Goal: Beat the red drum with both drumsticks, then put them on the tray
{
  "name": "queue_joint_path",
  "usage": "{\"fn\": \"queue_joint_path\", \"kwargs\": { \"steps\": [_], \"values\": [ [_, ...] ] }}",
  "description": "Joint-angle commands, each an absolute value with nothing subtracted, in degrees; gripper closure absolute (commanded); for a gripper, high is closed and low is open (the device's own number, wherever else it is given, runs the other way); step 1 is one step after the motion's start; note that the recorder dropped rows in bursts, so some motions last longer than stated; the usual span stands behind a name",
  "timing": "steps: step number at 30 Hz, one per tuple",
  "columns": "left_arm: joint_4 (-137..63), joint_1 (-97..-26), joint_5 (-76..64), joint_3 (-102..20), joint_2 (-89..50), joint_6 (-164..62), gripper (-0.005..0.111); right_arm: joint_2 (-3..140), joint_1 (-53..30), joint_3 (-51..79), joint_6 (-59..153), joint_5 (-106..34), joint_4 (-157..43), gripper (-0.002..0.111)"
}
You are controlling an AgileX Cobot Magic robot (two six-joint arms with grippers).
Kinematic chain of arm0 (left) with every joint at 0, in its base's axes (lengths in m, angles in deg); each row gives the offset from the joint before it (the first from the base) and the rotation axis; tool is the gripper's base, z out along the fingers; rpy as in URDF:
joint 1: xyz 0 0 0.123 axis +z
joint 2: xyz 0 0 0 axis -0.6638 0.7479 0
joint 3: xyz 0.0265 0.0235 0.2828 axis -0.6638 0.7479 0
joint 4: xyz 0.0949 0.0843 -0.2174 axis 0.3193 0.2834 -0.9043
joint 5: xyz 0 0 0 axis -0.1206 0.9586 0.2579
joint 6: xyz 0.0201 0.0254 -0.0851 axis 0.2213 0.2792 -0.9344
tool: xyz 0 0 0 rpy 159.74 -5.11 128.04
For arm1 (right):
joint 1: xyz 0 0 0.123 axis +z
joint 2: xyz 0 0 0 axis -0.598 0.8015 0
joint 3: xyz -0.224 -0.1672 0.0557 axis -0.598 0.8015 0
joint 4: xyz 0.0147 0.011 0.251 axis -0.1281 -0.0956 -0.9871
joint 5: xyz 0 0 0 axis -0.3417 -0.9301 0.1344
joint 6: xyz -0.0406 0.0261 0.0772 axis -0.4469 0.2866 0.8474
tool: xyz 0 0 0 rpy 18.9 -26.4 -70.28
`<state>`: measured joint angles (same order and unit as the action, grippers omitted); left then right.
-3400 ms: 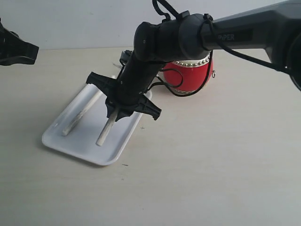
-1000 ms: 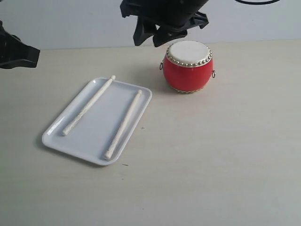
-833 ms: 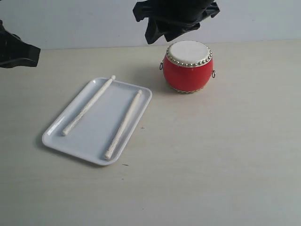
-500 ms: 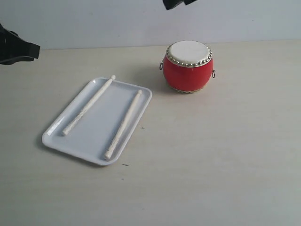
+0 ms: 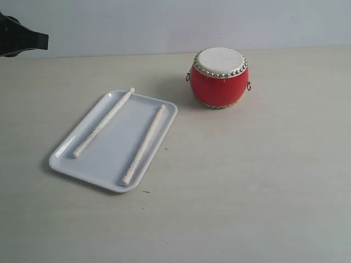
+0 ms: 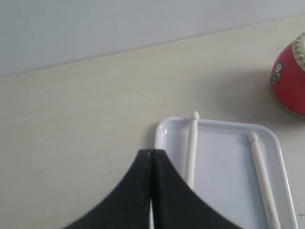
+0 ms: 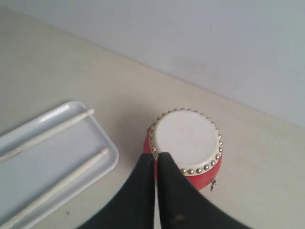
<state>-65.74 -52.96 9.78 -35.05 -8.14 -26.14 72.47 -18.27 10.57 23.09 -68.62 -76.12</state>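
Observation:
The red drum [image 5: 219, 76] with its cream skin stands upright at the back of the table. Both drumsticks lie side by side in the white tray [image 5: 93, 156]: one [image 5: 104, 123] on the tray's left, the other [image 5: 144, 144] on its right. In the left wrist view the left gripper [image 6: 151, 152] is shut and empty, high over the tray's corner [image 6: 162, 131]. The right gripper [image 7: 156, 155] is shut and empty too, hanging above the drum [image 7: 187, 143]. In the exterior view only a dark piece of the left arm [image 5: 19, 38] shows at the top left; the right arm is out of view.
Pale wooden table [image 5: 247, 181] with a light wall behind it. Nothing else stands on it apart from the tray and the drum.
The right arm let go of its drumstick on the tray, then lifted up past the drum and out of the exterior view. The left arm shifted slightly upward.

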Motion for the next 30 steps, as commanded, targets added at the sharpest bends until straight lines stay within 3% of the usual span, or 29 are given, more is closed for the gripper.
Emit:
{"fn": "queue_joint_path", "kwargs": {
  "steps": [1,26,30],
  "values": [
    [-66.4,-53.5,8.6,-34.9,-8.6,-25.9,0.107,68.1,-18.5,15.0,22.6,-65.6,-76.7,0.108],
    [-66.3,-53.5,8.7,-34.9,-8.7,-25.8,0.107,67.8,-18.5,15.2,22.5,-66.0,-76.7,0.108],
    [-69.6,-53.5,9.4,-32.0,-14.3,-25.9,0.107,67.8,-18.5,15.2,22.4,-66.0,-76.7,0.108]
  ]
}}
